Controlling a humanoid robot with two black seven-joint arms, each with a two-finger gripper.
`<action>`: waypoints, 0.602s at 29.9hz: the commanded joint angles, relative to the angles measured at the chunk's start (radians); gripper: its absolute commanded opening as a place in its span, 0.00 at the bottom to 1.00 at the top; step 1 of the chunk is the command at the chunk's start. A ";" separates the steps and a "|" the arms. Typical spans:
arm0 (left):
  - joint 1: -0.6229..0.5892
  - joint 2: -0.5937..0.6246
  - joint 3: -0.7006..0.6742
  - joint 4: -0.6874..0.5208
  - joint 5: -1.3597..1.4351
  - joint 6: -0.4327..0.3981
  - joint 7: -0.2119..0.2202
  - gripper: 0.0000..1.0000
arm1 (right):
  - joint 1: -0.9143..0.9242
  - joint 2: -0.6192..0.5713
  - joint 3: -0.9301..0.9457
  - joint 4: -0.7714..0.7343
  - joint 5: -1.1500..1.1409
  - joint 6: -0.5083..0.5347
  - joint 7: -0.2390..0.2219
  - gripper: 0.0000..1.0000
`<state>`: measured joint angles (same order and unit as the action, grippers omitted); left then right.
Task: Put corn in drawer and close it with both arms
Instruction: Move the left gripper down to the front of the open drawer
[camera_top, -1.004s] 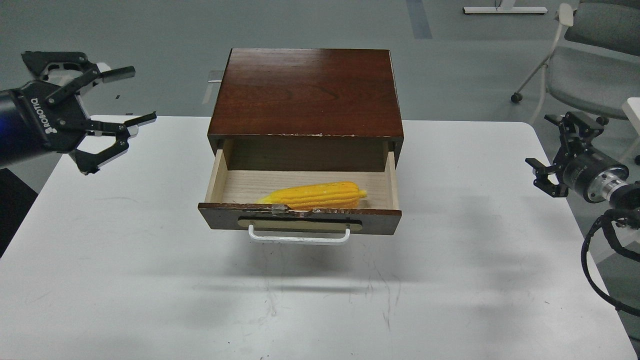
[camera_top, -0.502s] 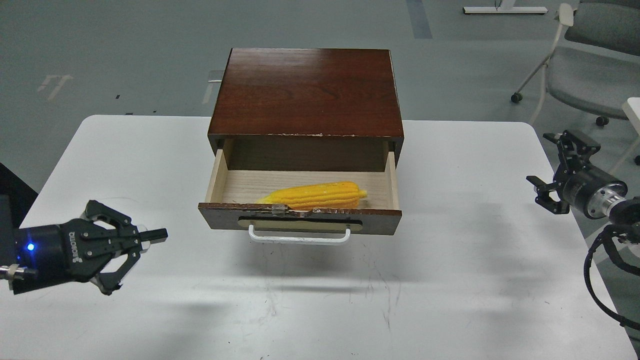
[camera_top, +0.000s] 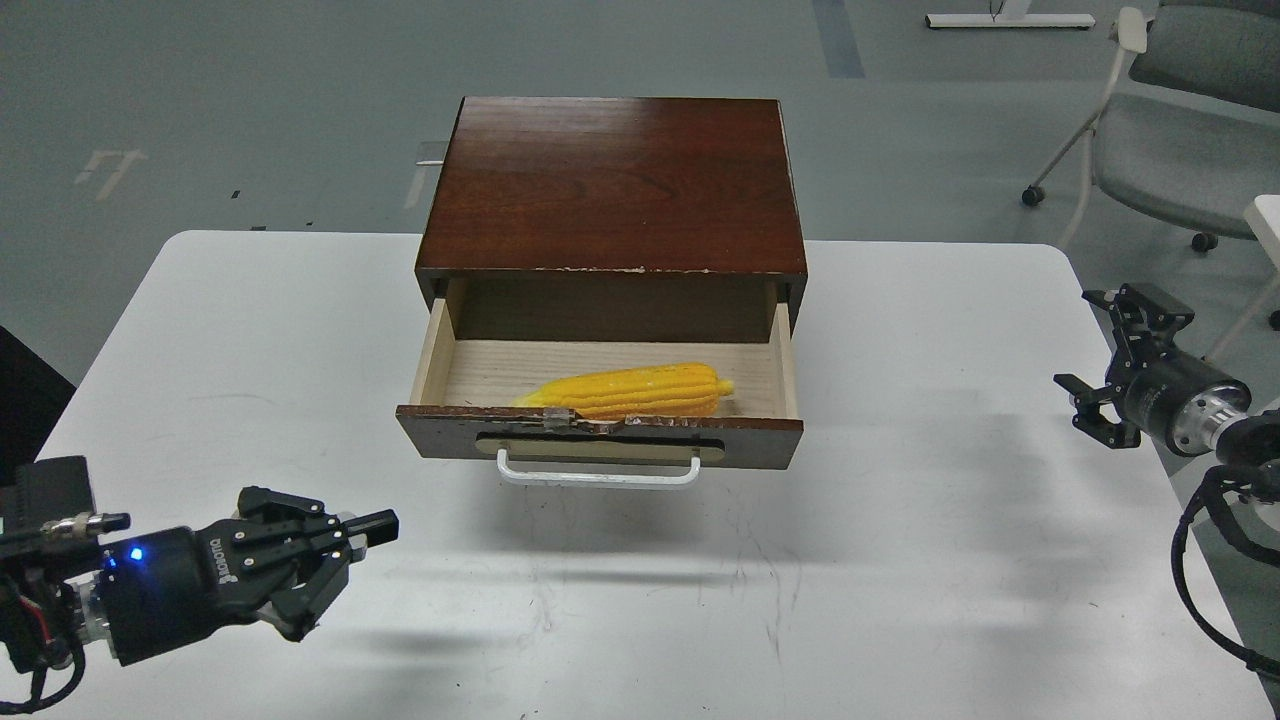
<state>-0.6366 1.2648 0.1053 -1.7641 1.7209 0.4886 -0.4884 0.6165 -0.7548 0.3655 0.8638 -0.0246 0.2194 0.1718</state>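
The corn (camera_top: 632, 392) lies on its side inside the open drawer (camera_top: 600, 445), a bright yellow cob with long ribbed rows of kernels, tapering toward its left end, tucked just behind the drawer's front panel. The drawer stands pulled out from the dark brown cabinet (camera_top: 612, 185), pale wood grain showing on its floor and side walls, its top front edge chipped and ragged. A white bar handle (camera_top: 598, 474) curves out from a tan oval plate.

Plenty of bare white table (camera_top: 900, 560) in front of the drawer and on either side, lightly scuffed with dark marks. The left gripper (camera_top: 340, 568) hovers low over the near left part of the table, well apart from the handle, fingers drawn close together, gripping nothing. The right gripper (camera_top: 1110, 368) hangs at the table's right edge, fingers spread, empty. A grey wheeled chair (camera_top: 1160, 150) stands on the floor beyond.
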 joint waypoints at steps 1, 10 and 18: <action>-0.011 -0.044 -0.009 0.000 -0.142 0.000 0.000 0.00 | -0.001 0.000 -0.004 0.000 0.000 -0.002 0.000 1.00; -0.015 0.076 -0.162 0.000 -0.523 -0.260 0.000 0.00 | -0.009 0.000 -0.007 -0.008 -0.002 0.001 0.000 1.00; -0.018 0.160 -0.162 -0.002 -0.524 -0.422 0.000 0.00 | -0.008 0.025 -0.033 -0.107 -0.002 0.008 0.000 1.00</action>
<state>-0.6522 1.3973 -0.0549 -1.7646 1.1969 0.1283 -0.4886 0.6076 -0.7438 0.3401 0.7865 -0.0261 0.2243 0.1717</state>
